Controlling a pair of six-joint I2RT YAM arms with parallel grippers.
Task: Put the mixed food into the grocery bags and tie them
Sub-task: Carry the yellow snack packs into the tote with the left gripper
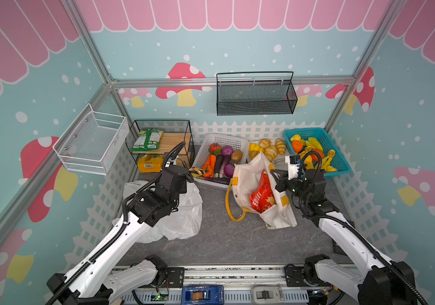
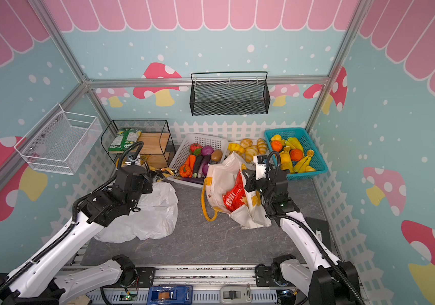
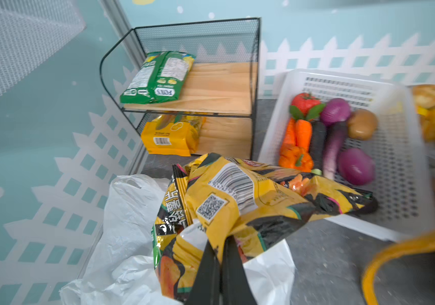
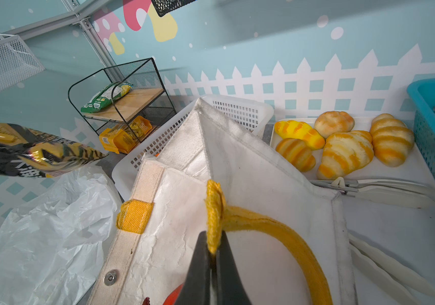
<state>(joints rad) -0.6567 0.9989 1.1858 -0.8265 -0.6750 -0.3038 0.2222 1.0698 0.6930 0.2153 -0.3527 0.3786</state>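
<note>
Over the far edge of the white bag point(image 3: 124, 224), at left, your left pincer point(image 3: 218, 247) is clamped on the yellow packet point(image 3: 237, 195). Your right pincer point(image 4: 213, 239) pinches the tote point(image 4: 250, 163) by its handle point(image 4: 269, 224), red packet point(image 1: 261, 194) inside. Packing step, likely: lower the yellow packet into the tote's mouth.

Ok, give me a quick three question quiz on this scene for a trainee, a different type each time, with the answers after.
1. True or false: the red crisp packet sits inside the canvas tote.
2. Multiple choice: the right gripper is shut on A) a croissant, B) the tote's yellow handle, C) a banana.
3. Fill in: the yellow-and-dark snack packet is gripped by the ____ gripper.
Key: 1 true; 2 B; 3 left gripper.
</note>
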